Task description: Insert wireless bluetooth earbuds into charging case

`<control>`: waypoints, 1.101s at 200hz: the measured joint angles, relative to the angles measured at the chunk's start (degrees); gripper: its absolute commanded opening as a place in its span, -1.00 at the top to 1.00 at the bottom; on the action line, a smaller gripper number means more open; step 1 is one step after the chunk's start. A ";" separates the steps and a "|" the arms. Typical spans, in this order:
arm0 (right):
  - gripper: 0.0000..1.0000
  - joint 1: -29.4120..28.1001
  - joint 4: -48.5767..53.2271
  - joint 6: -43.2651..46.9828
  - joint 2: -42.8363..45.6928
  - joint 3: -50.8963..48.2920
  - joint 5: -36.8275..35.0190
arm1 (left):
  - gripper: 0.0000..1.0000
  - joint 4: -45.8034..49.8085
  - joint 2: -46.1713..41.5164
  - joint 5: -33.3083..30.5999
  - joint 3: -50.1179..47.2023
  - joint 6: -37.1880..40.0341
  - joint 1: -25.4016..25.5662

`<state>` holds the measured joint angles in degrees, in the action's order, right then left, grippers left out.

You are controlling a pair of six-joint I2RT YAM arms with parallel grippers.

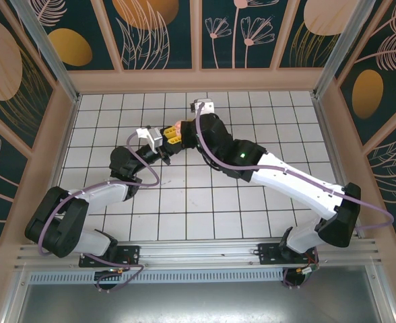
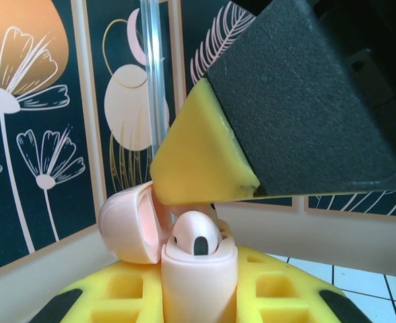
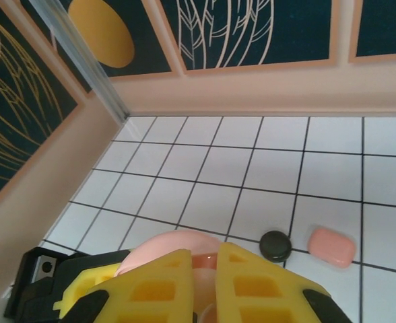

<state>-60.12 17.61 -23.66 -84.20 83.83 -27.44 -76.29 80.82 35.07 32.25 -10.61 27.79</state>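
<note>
The left end effector (image 2: 198, 304) clamps the open peach case (image 2: 199, 279), one pale earbud (image 2: 196, 237) seated inside, as the right end effector (image 3: 208, 286), grip impossible to tell, poises above, likely to press it home.

This is a purpose-built robot test cell, more lab than home. A white counter of square tiles with dark grid lines (image 1: 205, 202) is boxed in by peach-framed wall panels printed with flowers on dark teal (image 1: 161, 33). Bare aluminium corner posts (image 1: 42, 44) stand at the upper left and upper right. Two white-and-black robot arms (image 1: 299, 185) are bolted to an aluminium rail (image 1: 198, 252) along the bottom edge.
</note>
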 measured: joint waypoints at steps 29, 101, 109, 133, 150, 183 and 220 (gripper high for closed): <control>0.42 -0.39 0.87 0.74 -0.61 0.33 -1.77 | 1.00 0.70 0.04 -0.04 0.00 -0.02 -0.04; -0.15 0.24 2.25 -2.29 4.83 0.44 3.85 | 1.00 -0.61 0.02 0.44 0.02 0.04 0.31; -0.15 0.85 2.36 -2.69 6.27 0.57 5.31 | 1.00 -0.61 0.02 0.46 0.02 0.04 0.31; -0.11 4.76 3.63 -4.04 8.09 3.54 9.97 | 1.00 -0.59 0.02 0.66 0.00 0.07 0.31; -0.05 8.59 5.97 -4.76 7.17 6.88 13.79 | 1.00 -0.37 0.02 1.16 -0.22 0.61 0.31; 0.14 14.51 11.37 -4.90 1.07 13.40 21.46 | 1.00 3.04 -0.42 3.43 -0.42 2.86 0.31; 0.49 16.33 17.20 -3.32 -7.82 17.68 28.35 | 1.00 6.03 -1.36 5.35 -0.44 4.22 0.31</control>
<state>-43.79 34.81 -26.98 -92.03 101.51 0.91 -70.26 79.46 40.42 31.81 -6.39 28.10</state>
